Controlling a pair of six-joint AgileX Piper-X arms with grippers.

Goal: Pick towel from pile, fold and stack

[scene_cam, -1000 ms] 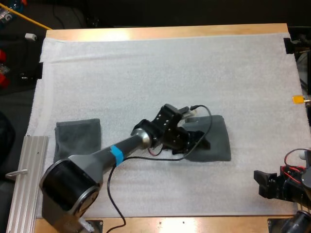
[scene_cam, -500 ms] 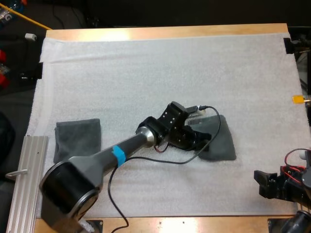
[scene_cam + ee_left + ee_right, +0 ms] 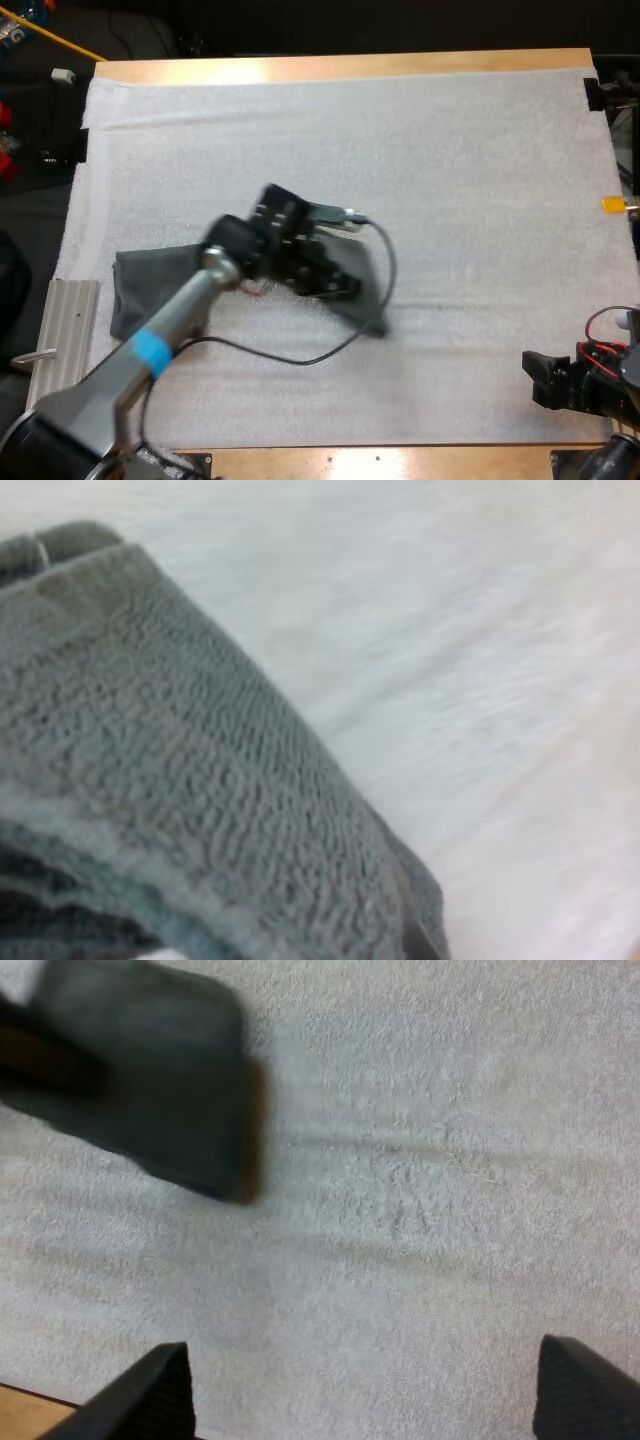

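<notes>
Looking from above, left gripper (image 3: 325, 278): we see it over the middle-left of the mat (image 3: 450, 170), clamped on a dark grey-green towel (image 3: 365, 300).
Towel, from above: it trails from that gripper toward our right and ends in a corner. We cannot tell from here whether the corner touches the mat.
Folded towel (image 3: 145, 285), from above: it lies flat at the mat's left side, partly under our left arm and near the held towel.
Right gripper (image 3: 545, 380), from above: it sits at the mat's near right edge, well apart from both towels. Its spread is hard to read here.
Left wrist, towel (image 3: 170, 770): we get its looped weave and thick hemmed edge close up, with pale mat (image 3: 480, 660) beyond. The high view gives none of that detail.
Right wrist, right gripper (image 3: 365, 1400): its two black fingers (image 3: 150, 1395) stand wide apart, grasping nothing, with bare mat (image 3: 420, 1210) between them.
Right wrist, towel (image 3: 160, 1070): it is a dark blurred shape across the mat, well away from those fingers, with a shadow along its edge.
</notes>
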